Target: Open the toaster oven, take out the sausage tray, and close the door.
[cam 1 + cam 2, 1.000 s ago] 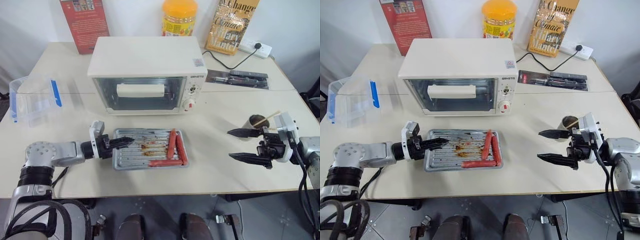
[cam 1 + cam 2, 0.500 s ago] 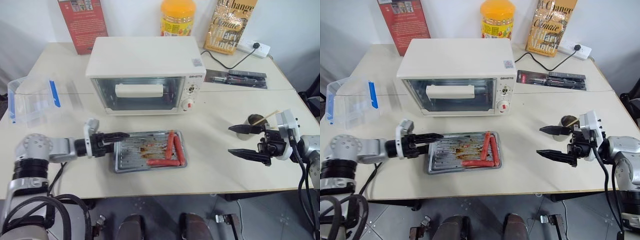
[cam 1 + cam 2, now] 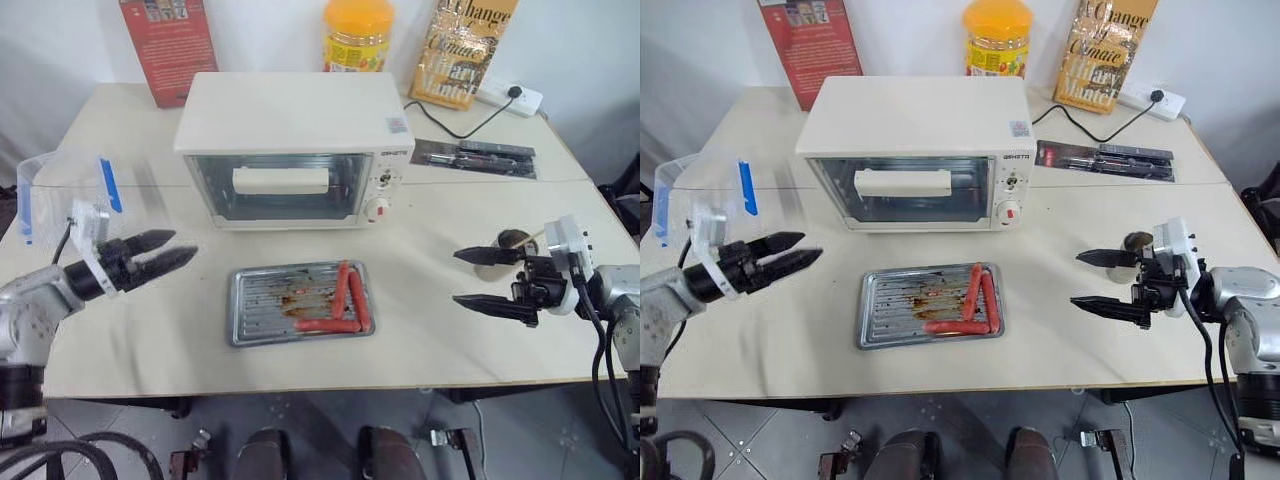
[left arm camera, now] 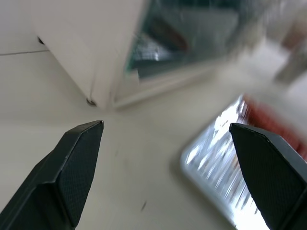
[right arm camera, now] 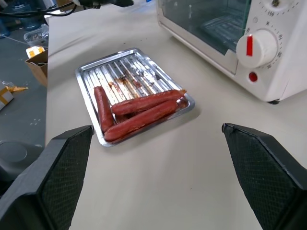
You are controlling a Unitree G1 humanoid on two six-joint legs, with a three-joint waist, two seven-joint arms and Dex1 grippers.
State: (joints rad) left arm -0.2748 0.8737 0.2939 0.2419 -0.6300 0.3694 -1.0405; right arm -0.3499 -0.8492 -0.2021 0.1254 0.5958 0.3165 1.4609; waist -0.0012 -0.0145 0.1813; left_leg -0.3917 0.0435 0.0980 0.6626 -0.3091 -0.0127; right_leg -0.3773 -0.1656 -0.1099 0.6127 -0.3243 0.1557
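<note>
The cream-white toaster oven [image 3: 295, 145] stands at the table's middle back, its glass door [image 3: 278, 186] upright and shut, bar handle across it. In front of it on the table lies the silver sausage tray [image 3: 300, 302] with three red sausages [image 3: 345, 297] at its right end. My left gripper [image 3: 158, 256] hovers open to the left of the tray, well apart from it, holding nothing. My right gripper [image 3: 478, 279] hangs open at the right side of the table, pointing toward the tray, also holding nothing. The right wrist view shows the tray [image 5: 134, 93] and the oven's red-marked knob [image 5: 256, 48].
A clear plastic box [image 3: 62, 196] with a blue clip sits at the left, close behind my left gripper. A small dark cup [image 3: 515, 240] stands by my right gripper. A yellow jar [image 3: 358, 35], books and a black strip [image 3: 475, 157] line the back.
My left gripper let go of the tray's left edge, opened, and drew away to the left and up. The tray stays on the table. The right gripper kept still.
</note>
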